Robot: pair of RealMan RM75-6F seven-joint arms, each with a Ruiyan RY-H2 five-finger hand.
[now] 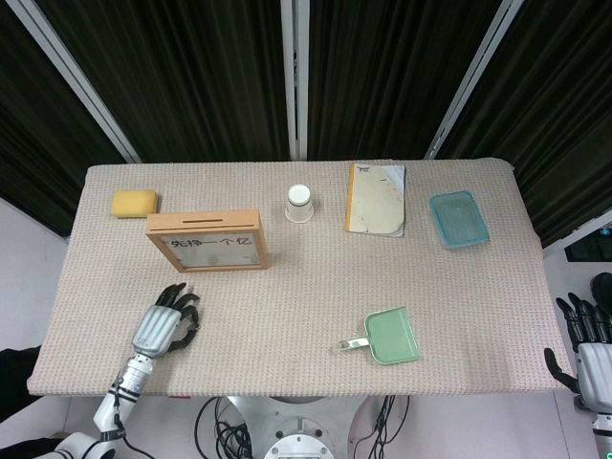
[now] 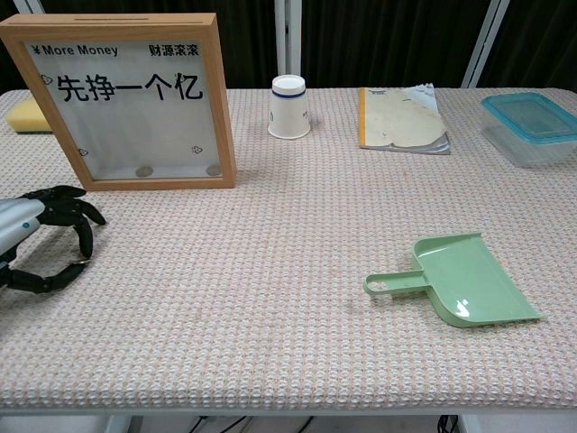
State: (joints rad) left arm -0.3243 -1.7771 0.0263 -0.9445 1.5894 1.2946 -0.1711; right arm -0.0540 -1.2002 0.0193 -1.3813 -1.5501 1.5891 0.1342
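My left hand (image 1: 164, 323) hovers low over the table's near left part, just in front of the wooden framed money box (image 1: 207, 241). Its fingers (image 2: 79, 220) are curved, the thumb and one finger pinching a small coin-like thing, as the chest view of the left hand (image 2: 41, 239) also shows. My right hand (image 1: 595, 342) hangs off the table's right edge, fingers spread, empty. A green dustpan (image 1: 387, 337) lies near the front, right of centre; the chest view shows the dustpan (image 2: 460, 280) with its handle pointing left.
A yellow sponge (image 1: 134, 203) lies at the far left. A white paper cup (image 1: 299, 203) stands upside down at the back middle, a worn notebook (image 1: 377, 199) beside it, and a blue lidded container (image 1: 458, 219) at the right. The table (image 1: 287, 316) is covered in woven cloth.
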